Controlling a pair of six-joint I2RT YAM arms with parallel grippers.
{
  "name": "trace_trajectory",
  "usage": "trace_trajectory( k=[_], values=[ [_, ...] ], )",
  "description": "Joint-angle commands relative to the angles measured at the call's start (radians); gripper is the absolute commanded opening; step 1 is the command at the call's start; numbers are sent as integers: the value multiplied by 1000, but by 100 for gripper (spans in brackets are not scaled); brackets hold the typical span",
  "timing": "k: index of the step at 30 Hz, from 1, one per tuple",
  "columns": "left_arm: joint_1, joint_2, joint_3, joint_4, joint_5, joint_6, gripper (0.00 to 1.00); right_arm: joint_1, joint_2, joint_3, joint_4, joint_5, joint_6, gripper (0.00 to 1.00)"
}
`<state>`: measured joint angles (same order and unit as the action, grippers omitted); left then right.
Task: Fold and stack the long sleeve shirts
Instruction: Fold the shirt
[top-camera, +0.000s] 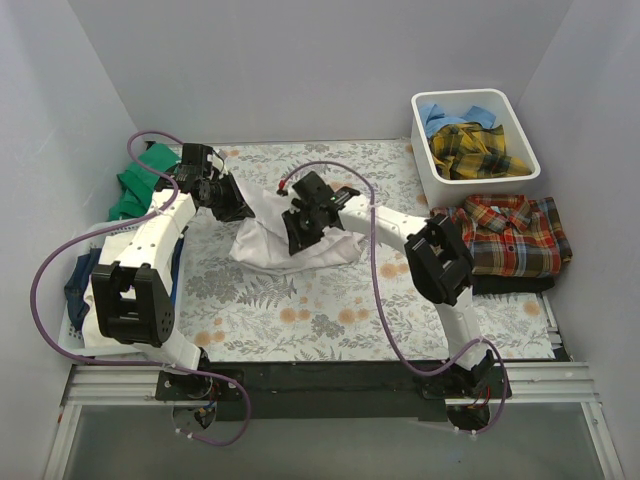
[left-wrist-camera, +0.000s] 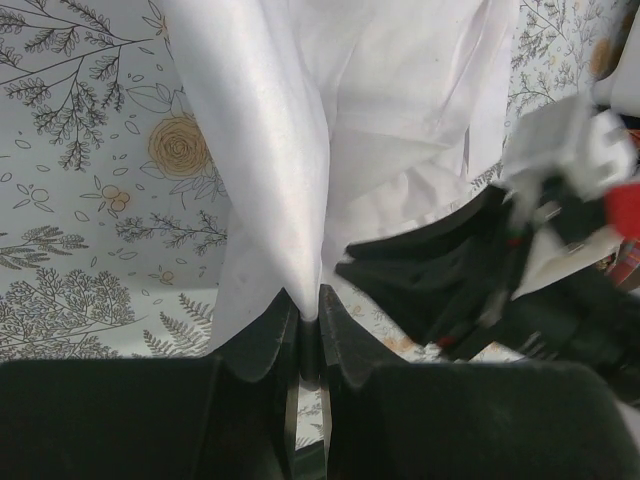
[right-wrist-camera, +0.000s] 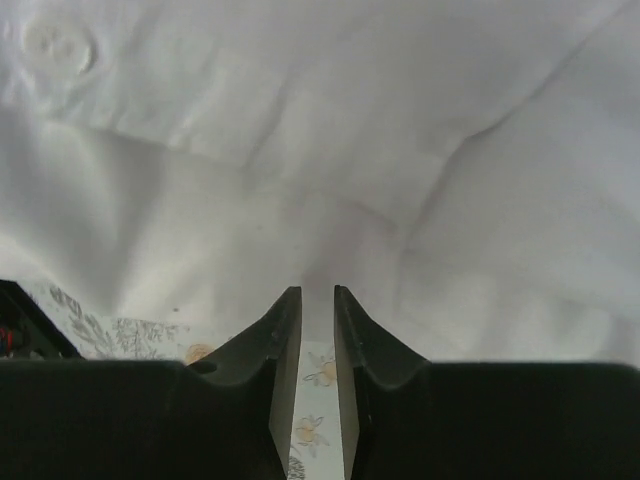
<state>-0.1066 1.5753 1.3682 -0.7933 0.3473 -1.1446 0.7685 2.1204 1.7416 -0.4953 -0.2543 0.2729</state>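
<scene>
On the floral-covered bench (top-camera: 300, 310) the white shirt (top-camera: 262, 250) lies bunched at centre, its long axis running nine to three o'clock. The left fingers (left-wrist-camera: 285, 325) are clamped on a fold at its ten o'clock edge. The right fingers (right-wrist-camera: 288, 310), narrowly parted over the shirt's middle, meet cloth at their tips, but I cannot tell whether they pinch it.

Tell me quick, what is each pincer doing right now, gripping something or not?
Left pincer: closed, pinching a fold of the white shirt.
Right pincer: narrow gap, tips at the white shirt; a grip cannot be told.
</scene>
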Motion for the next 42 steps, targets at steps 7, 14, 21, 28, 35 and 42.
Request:
trace_trajectory(
  k=[7, 14, 21, 28, 35, 42],
  values=[
    [7, -52, 26, 17, 1, 2, 5, 94, 4, -51, -11, -80, -17, 24],
    [7, -58, 31, 14, 4, 6, 5, 78, 85, 47, -40, -94, -20, 24],
    [7, -61, 25, 12, 7, 11, 5, 83, 184, 81, -63, -129, -14, 24],
    [7, -60, 25, 14, 13, 13, 5, 61, 92, 47, -54, -16, 5, 23],
    [7, -69, 12, 11, 10, 17, 5, -61, -54, 50, 17, 53, 45, 25],
    [7, -70, 5, 11, 13, 22, 5, -141, 62, 260, -37, -14, 42, 27]
  ],
)
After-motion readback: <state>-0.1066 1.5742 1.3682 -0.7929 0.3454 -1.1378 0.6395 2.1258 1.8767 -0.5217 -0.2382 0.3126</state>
